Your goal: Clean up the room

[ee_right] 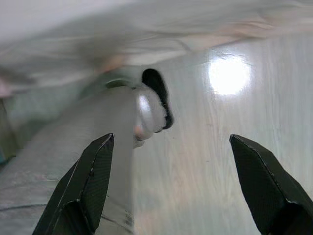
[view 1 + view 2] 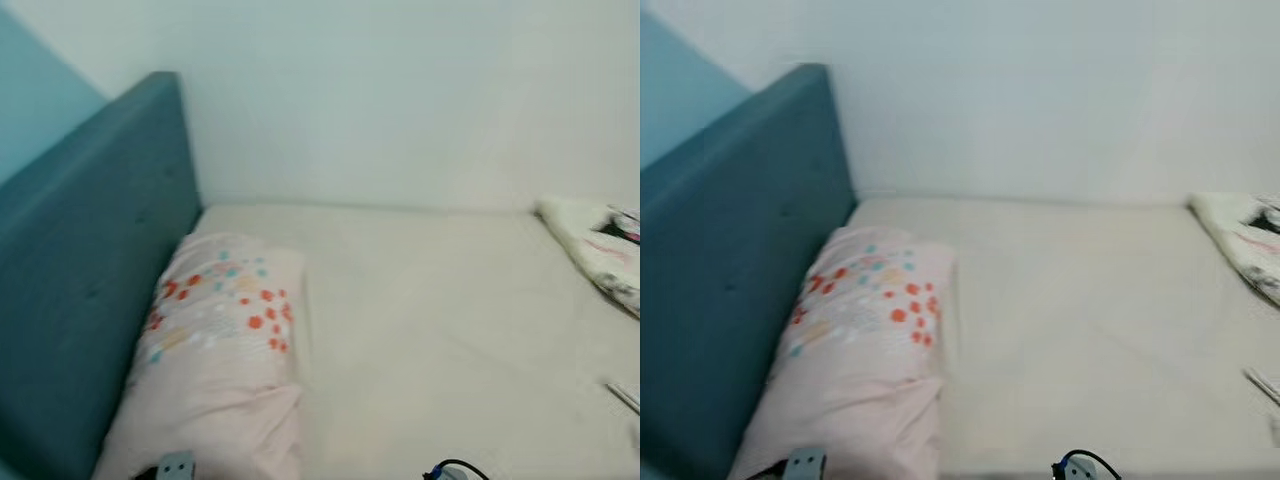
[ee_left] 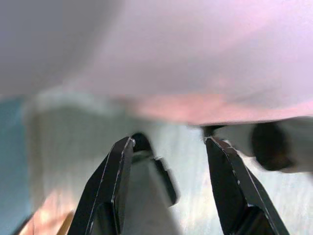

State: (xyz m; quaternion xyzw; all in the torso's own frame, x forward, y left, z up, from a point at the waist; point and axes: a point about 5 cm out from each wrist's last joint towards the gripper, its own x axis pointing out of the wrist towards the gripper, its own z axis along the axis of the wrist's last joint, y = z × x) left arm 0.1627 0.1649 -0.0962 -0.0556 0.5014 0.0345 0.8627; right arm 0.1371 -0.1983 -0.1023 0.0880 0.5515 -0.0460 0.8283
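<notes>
Bed [image 2: 440,330] mostly bare, floral pillow [image 2: 225,340] by teal headboard [image 2: 80,270], crumpled cloth [image 2: 600,245] at far right; left end effector [image 3: 168,147] and right end effector [image 1: 171,147] both spread, empty, low—approach cloth squarely before grasping.

Both eye views look down over the bed [image 2: 450,330] toward the wall — sharing the pillow [image 2: 865,340]; wrist cameras face the floor [image 1: 220,147].
</notes>
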